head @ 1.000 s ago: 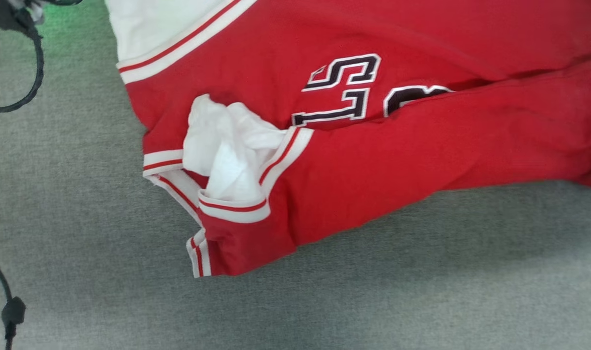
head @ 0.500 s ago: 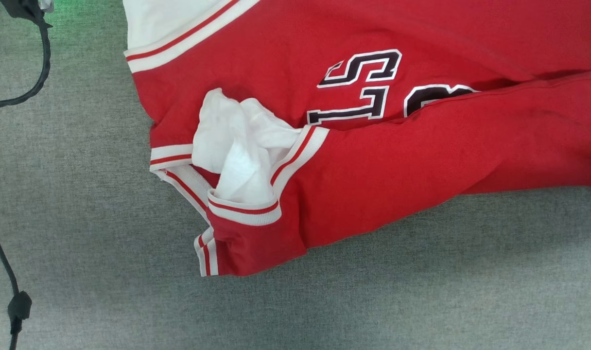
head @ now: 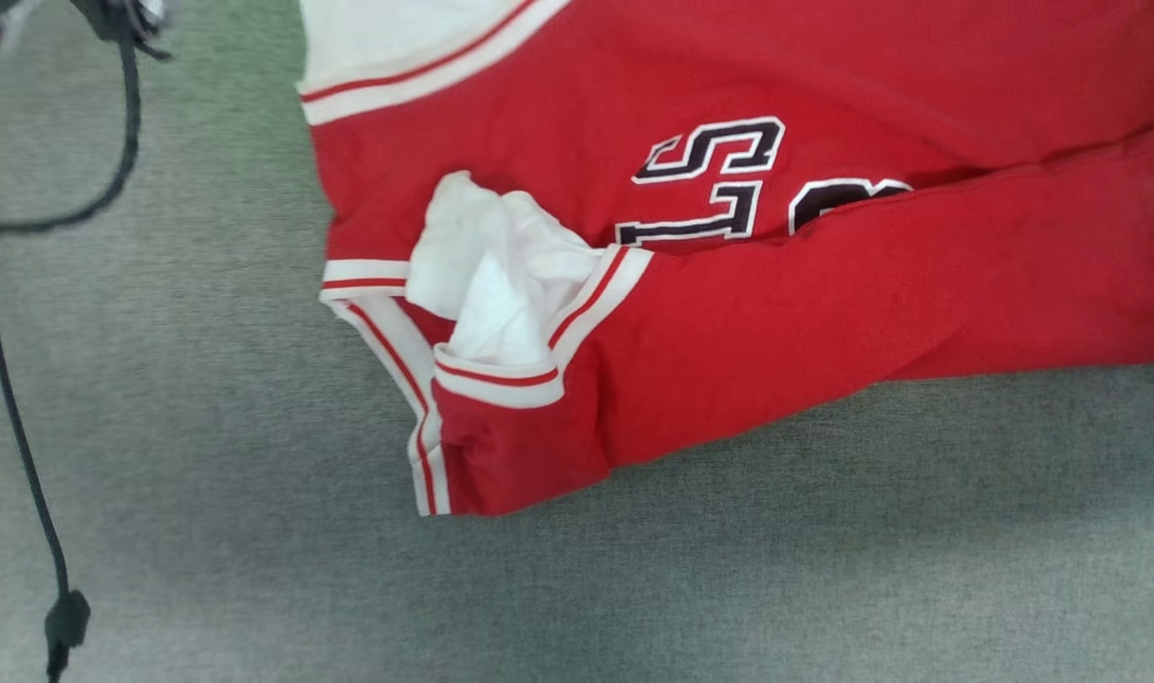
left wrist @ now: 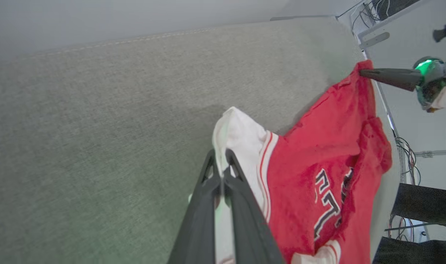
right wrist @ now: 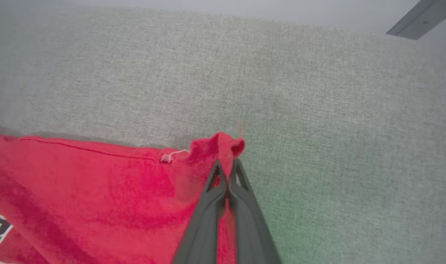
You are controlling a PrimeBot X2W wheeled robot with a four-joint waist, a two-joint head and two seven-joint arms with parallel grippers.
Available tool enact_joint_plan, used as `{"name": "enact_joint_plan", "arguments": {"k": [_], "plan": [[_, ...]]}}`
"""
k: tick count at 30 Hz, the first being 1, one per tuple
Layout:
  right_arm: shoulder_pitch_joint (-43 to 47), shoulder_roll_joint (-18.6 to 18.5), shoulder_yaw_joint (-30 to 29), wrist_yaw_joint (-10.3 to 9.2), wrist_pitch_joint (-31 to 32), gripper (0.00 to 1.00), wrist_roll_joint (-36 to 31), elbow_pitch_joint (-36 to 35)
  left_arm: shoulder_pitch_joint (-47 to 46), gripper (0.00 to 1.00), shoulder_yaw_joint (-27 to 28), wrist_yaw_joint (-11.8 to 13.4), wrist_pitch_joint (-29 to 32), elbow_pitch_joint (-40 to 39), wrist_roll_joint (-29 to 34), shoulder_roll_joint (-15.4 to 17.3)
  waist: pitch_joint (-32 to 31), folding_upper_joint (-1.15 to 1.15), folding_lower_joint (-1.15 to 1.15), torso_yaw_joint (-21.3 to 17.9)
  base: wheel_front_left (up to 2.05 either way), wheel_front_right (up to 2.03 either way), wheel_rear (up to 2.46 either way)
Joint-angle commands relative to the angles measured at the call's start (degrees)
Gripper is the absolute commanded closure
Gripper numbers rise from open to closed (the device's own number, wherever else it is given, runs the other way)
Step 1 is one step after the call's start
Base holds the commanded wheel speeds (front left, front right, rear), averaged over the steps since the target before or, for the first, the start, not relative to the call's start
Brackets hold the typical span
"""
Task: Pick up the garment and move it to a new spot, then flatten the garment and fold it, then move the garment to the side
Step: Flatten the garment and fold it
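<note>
1. red jersey shirt point(head: 824, 304) lies on the grey fabric desk point(head: 729, 569), running from the middle out to the right and far edges of the head view.
2. white sleeve ends with red-and-white striped trim; one white sleeve point(head: 501, 275) is bunched up at the shirt's left end.
3. dark white-edged lettering point(head: 719, 180) faces up, partly covered by a red fold lapped over it from the near side.
4. left hand point(left wrist: 219, 156): closed, pinching a white sleeve end.
5. right hand point(right wrist: 227, 165): closed, pinching a puckered red corner.
6. black cable point(head: 8, 379) hangs at the left.
</note>
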Motion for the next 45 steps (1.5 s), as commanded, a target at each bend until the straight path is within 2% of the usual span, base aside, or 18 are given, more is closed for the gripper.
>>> {"name": "enact_joint_plan", "arguments": {"k": [1, 4, 5, 9, 15, 19, 24, 30, 39, 40, 41, 42, 43, 44, 45], "plan": [[2.0, -1.1, 0.0, 0.01, -0.9, 1.0, 1.1, -1.5, 2.4, 1.0, 0.8, 0.2, -1.2, -2.3, -1.2, 1.2, -2.3, 0.0, 0.0, 1.6, 0.0, 0.0, 0.0], [6.7, -3.6, -0.9, 0.01, -3.0, 1.0, 2.9, -4.5, 6.5, 1.0, 1.8, 0.1, -4.7, -9.2, -1.8, 3.5, -4.8, 0.0, 0.0, 2.8, 0.0, 0.0, 0.0], [6.7, -3.6, -0.9, 0.01, -3.0, 1.0, 2.9, -4.5, 6.5, 1.0, 1.8, 0.1, -4.7, -9.2, -1.8, 3.5, -4.8, 0.0, 0.0, 2.8, 0.0, 0.0, 0.0], [14.1, -7.2, -2.9, 0.01, -4.7, 1.0, 5.4, -8.2, 12.8, 1.0, 1.9, 0.1, -9.6, -18.9, -0.6, 7.4, -7.7, 0.0, 0.0, 4.1, 0.0, 0.0, 0.0], [26.9, -11.0, -8.5, 0.01, -8.2, 1.0, 8.2, -12.5, 23.1, 1.0, -0.3, 0.1, -17.2, -30.3, 2.4, 12.3, -11.3, 0.0, 0.0, 5.5, 0.0, 0.0, 0.0], [35.8, -11.5, -12.7, 0.01, -10.3, 1.0, 9.7, -15.2, 29.9, 1.0, -1.5, 0.1, -23.5, -35.4, 3.1, 15.0, -12.6, 0.0, 0.0, 5.7, 0.0, 0.0, 0.0], [45.1, -10.2, -16.9, 0.01, -13.0, 1.0, 10.1, -18.2, 37.3, 1.0, -4.5, 0.1, -30.1, -37.9, 6.7, 17.5, -12.7, 0.0, 0.0, 5.3, 0.0, 0.0, 0.0], [49.9, -8.3, -18.1, 0.01, -17.3, 1.0, 6.4, -18.9, 41.4, 1.0, -8.2, 0.1, -33.6, -35.6, 8.8, 15.0, -10.9, 0.0, 0.0, 5.1, 0.0, 0.0, 0.0], [47.6, -5.4, -16.5, 0.0, -20.8, 1.0, 5.3, -15.3, 39.7, 0.98, -11.2, 0.1, -35.2, -27.6, 11.3, 11.2, -9.4, 0.0, 0.0, 4.4, 0.0, 0.0, 0.0], [47.3, -5.2, -16.3, 0.0, -21.3, 0.92, 5.6, -15.4, 39.5, 0.8, -11.4, 0.1, -35.6, -27.3, 11.2, 11.2, -9.4, 0.0, 0.0, 4.4, 0.0, 0.0, 0.0], [47.0, -5.0, -16.2, 0.01, -21.6, 0.68, 6.2, -15.6, 39.3, 0.7, -11.5, 0.1, -35.9, -27.1, 11.3, 11.2, -9.4, 0.0, 0.0, 4.3, 0.0, 0.0, 0.0], [47.0, -4.9, -16.3, 0.01, -21.8, 0.54, 6.8, -15.8, 39.1, 0.62, -11.6, 0.1, -36.4, -26.8, 11.7, 11.3, -9.5, 0.0, 0.0, 4.2, 0.0, 0.0, 0.0], [47.1, -5.1, -16.3, 0.01, -22.1, 0.17, 7.1, -15.9, 39.1, 0.55, -11.7, 0.1, -36.9, -26.5, 11.9, 11.3, -9.6, 0.0, 0.0, 4.1, 0.0, 0.0, 0.0], [47.3, -5.7, -16.5, 0.01, -22.2, 0.0, 7.2, -15.8, 39.4, 0.36, -11.9, 0.1, -37.6, -26.2, 12.0, 11.2, -9.7, 0.0, 0.0, 4.1, 0.0, 0.0, 0.0], [47.6, -6.2, -16.6, 0.01, -22.2, 0.0, 7.2, -15.9, 39.7, 0.07, -11.9, 0.1, -38.4, -26.1, 12.0, 11.0, -9.9, 0.0, 0.0, 4.1, 0.0, 0.0, 0.0]]}}
